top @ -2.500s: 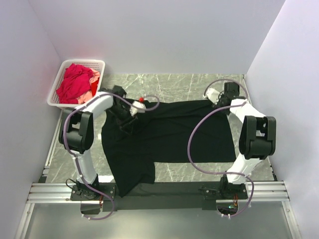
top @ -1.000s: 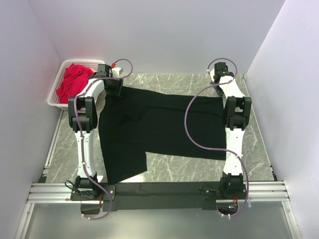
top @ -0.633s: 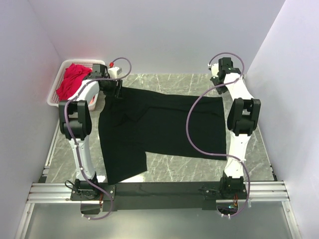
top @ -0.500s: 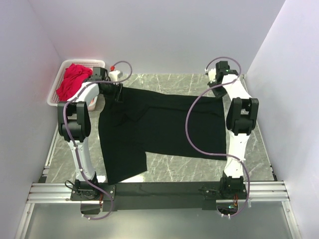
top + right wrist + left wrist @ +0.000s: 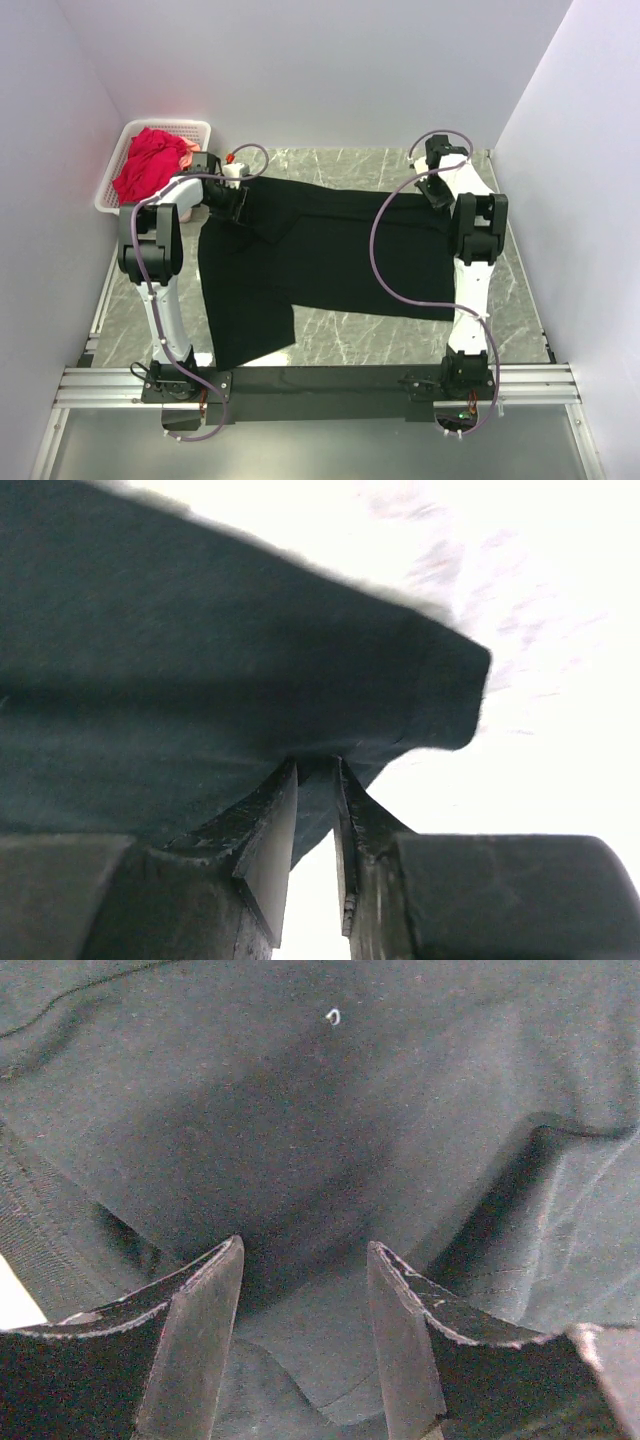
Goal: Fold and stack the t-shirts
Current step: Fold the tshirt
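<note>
Filling the white lattice basket [image 5: 168, 124], crumpled crimson t-shirts [image 5: 148, 166]

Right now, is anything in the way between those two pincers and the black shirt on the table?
Nothing visible stands between them. The left pincer is open directly over the black t-shirt, with only its cloth beneath. The right pincer is slightly open over a corner of the same shirt.

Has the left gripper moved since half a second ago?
Yes. The left gripper has drawn back from beside the basket toward the arm bases, and is now over the black t-shirt.
</note>
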`<action>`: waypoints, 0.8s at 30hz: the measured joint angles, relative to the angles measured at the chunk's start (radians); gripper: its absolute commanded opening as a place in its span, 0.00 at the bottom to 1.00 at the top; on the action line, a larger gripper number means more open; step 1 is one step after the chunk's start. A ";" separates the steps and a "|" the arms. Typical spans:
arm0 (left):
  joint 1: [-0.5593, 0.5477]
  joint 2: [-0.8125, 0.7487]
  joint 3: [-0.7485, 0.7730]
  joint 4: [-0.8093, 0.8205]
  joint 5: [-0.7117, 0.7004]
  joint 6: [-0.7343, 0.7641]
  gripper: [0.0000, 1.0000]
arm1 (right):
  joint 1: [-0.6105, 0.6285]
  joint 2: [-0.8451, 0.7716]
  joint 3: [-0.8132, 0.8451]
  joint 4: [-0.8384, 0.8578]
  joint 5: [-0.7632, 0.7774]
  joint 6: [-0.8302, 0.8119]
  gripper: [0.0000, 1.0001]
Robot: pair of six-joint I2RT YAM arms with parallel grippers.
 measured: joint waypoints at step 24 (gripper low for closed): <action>0.050 -0.325 -0.086 -0.172 0.185 0.198 0.74 | -0.006 -0.484 -0.351 0.107 0.012 -0.127 0.75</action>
